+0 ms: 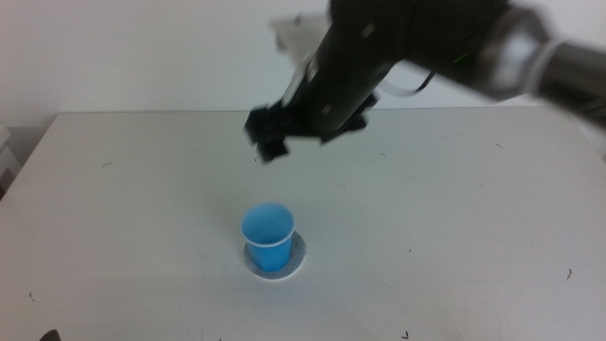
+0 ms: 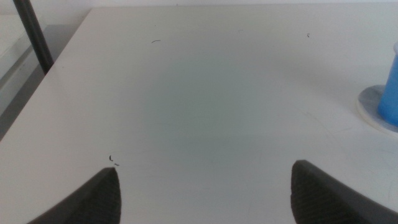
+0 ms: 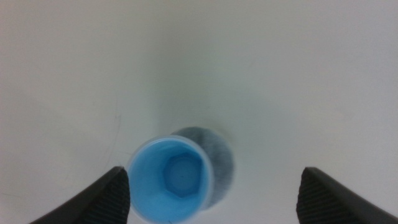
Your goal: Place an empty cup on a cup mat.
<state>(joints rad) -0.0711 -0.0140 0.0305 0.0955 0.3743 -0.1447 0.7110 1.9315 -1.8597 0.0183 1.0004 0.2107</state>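
The blue cup (image 1: pixel 268 230) stands upright on the grey round cup mat (image 1: pixel 295 260) near the table's front middle. It looks empty in the right wrist view (image 3: pixel 172 180), with the mat (image 3: pixel 219 155) showing behind it. My right gripper (image 1: pixel 275 133) hangs in the air above and behind the cup, open and holding nothing, its arm coming in from the upper right. My left gripper (image 2: pixel 205 186) is open and empty low at the table's left; its wrist view shows the cup's side (image 2: pixel 390 93) and the mat's edge (image 2: pixel 368 102).
The white table (image 1: pixel 454 218) carries only small dark marks. A dark post (image 2: pixel 32 34) stands beyond the table's edge in the left wrist view.
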